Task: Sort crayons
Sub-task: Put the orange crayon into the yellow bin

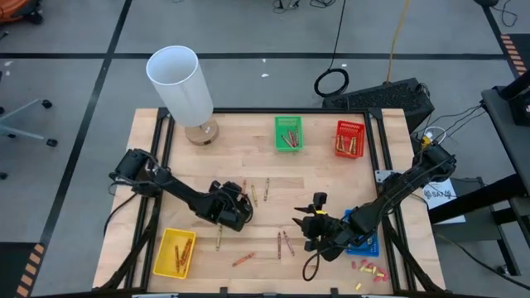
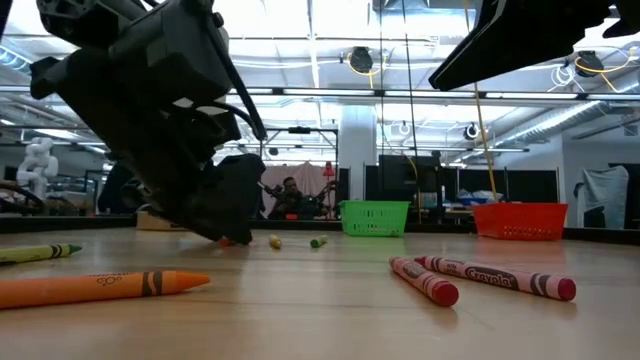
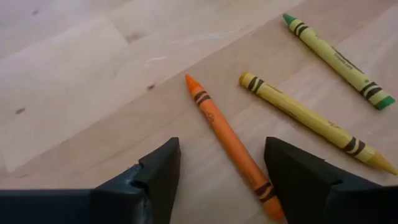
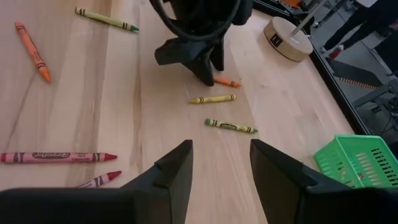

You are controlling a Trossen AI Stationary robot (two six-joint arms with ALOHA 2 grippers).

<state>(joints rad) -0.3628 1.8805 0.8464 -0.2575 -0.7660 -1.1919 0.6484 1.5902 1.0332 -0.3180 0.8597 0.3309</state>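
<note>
A: Light? Bright, even, from overhead. Low view shows ceiling strip lights [image 2: 300,45] glaring white, blown out toward 12 o'clock.

B: Shadows?

A: Soft, short. Table [image 1: 248,149] evenly lit in high view; white lamp shade [image 1: 180,83] nearly washed out at 11 o'clock. Left gripper [image 3: 221,171] fingers dark, little detail.

B: Focus?

A: Low view: near orange crayon [image 2: 95,288] a bit soft, dark arm [image 2: 150,110] backlit, near silhouette. Wrist views sharp mid-frame. High view: floor lines bend slightly at edges.

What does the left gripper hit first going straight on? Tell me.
The orange crayon, lying on the table between the open fingers of the left gripper. A yellow crayon lies beside it, off that line.
</note>
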